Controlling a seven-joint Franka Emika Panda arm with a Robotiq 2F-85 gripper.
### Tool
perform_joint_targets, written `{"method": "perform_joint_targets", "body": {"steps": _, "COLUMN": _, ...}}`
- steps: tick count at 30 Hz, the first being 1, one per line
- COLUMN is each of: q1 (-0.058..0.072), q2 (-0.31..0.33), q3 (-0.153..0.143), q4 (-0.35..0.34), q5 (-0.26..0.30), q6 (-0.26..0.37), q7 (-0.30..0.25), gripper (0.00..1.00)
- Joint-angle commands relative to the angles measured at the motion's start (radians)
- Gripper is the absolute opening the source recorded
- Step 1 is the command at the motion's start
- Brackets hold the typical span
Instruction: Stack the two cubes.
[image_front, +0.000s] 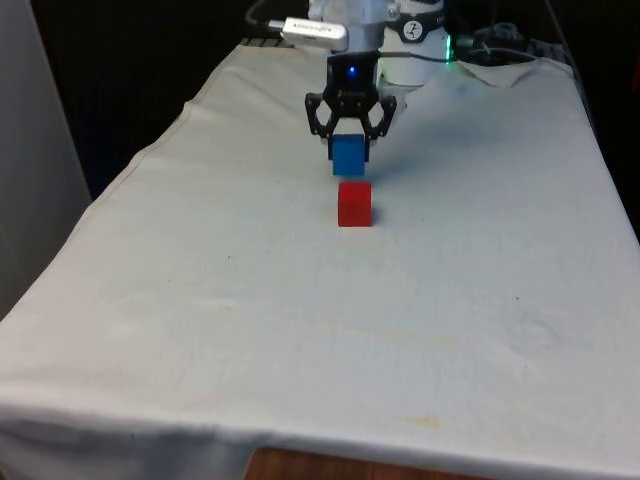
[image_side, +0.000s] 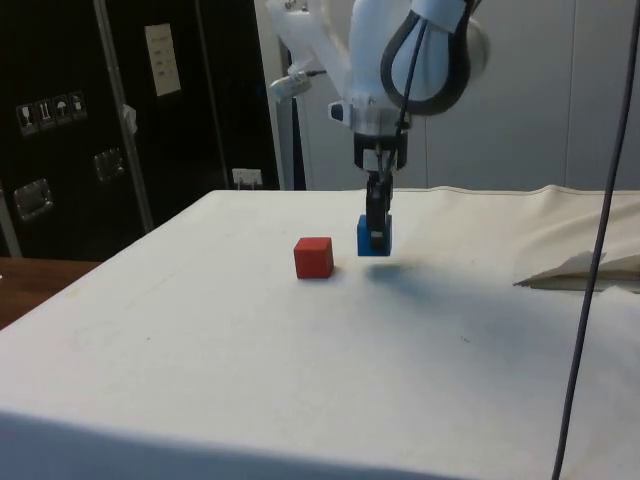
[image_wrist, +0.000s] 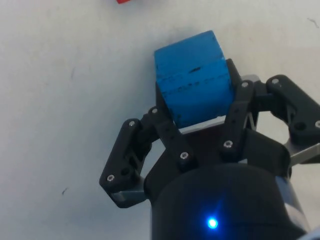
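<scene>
The gripper (image_front: 349, 150) has its fingers clamped on the blue cube (image_front: 348, 156), held near the table's (image_front: 200, 300) far edge — just behind the red cube (image_front: 354, 203). Best lift clear, centre above red, then lower squarely. No long axis — the blue cube sits square in the grasp.

A plain blue cube (image_front: 348, 157) is seen between the fingers of the black gripper (image_front: 349, 135). At its 6 o'clock in the front view, a plain red cube (image_front: 354, 203) is seen on the white cloth (image_front: 300, 330).
</scene>
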Motion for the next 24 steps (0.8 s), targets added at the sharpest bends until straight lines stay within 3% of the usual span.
{"method": "perform_joint_targets", "body": {"steps": 1, "q1": 0.003, "q2": -0.015, "q3": -0.012, "q4": 0.003, "q5": -0.02, "q6": -0.021, "q7": 0.01, "gripper": 0.03}}
{"method": "perform_joint_targets", "body": {"steps": 5, "q1": 0.0, "q2": -0.051, "q3": -0.002, "q4": 0.003, "q5": 0.0, "q6": -0.051, "q7": 0.0, "gripper": 0.03}}
{"method": "perform_joint_targets", "body": {"steps": 6, "q1": 0.001, "q2": -0.057, "q3": -0.01, "q4": 0.01, "q5": -0.019, "q6": -0.066, "q7": 0.011, "gripper": 0.03}}
{"method": "perform_joint_targets", "body": {"steps": 14, "q1": -0.002, "q2": -0.127, "q3": -0.007, "q4": 0.033, "q5": -0.02, "q6": -0.154, "q7": 0.014, "gripper": 0.03}}
{"method": "perform_joint_targets", "body": {"steps": 15, "q1": -0.001, "q2": -0.127, "q3": -0.002, "q4": 0.029, "q5": 0.0, "q6": -0.144, "q7": 0.0, "gripper": 0.03}}
{"method": "perform_joint_targets", "body": {"steps": 16, "q1": -0.002, "q2": -0.135, "q3": -0.006, "q4": 0.036, "q5": -0.02, "q6": -0.164, "q7": 0.014, "gripper": 0.03}}
{"method": "perform_joint_targets", "body": {"steps": 22, "q1": -0.003, "q2": -0.176, "q3": -0.004, "q4": 0.062, "q5": -0.021, "q6": -0.234, "q7": 0.016, "gripper": 0.03}}
{"method": "perform_joint_targets", "body": {"steps": 23, "q1": -0.001, "q2": -0.177, "q3": -0.002, "q4": 0.058, "q5": 0.0, "q6": -0.225, "q7": 0.0, "gripper": 0.03}}
{"method": "perform_joint_targets", "body": {"steps": 24, "q1": -0.004, "q2": -0.18, "q3": -0.004, "q4": 0.067, "q5": -0.021, "q6": -0.243, "q7": 0.017, "gripper": 0.03}}
